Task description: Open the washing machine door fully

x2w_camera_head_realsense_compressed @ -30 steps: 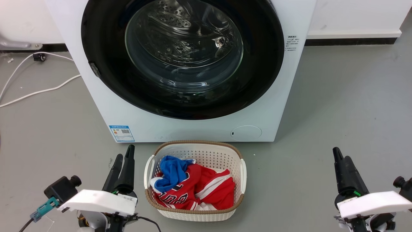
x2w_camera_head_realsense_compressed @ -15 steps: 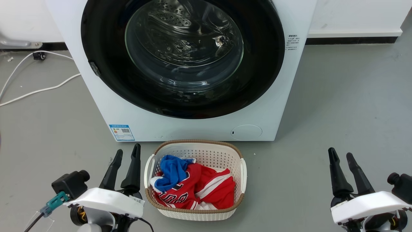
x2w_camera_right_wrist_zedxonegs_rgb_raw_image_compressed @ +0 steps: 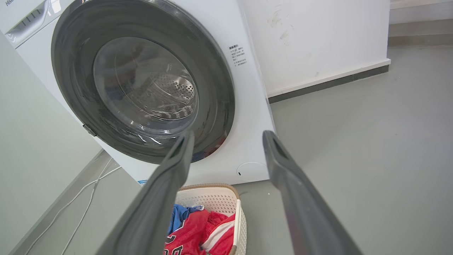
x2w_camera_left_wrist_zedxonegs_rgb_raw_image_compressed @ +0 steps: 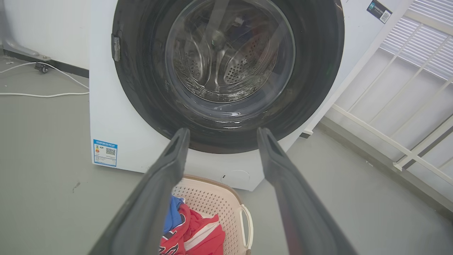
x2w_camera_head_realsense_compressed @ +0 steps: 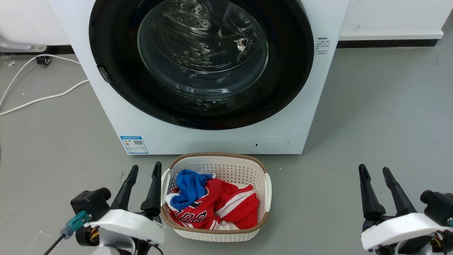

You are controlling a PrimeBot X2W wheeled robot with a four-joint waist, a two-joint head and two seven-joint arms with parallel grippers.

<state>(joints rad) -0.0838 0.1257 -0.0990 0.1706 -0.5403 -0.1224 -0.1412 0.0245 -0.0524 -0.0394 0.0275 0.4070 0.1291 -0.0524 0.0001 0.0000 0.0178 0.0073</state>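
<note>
White wrist shells, dark tapered pincer fingers

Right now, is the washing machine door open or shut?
Shut: the washing machine door lies flush against the washing machine front, no gap at its black rim.

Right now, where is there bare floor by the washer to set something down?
Widest bare floor: right of the washer, running down between basket and right hand. Left of the washer is open but crossed by white cables. Crowded: basket sits close before the washer, left hand beside its rim.
</note>
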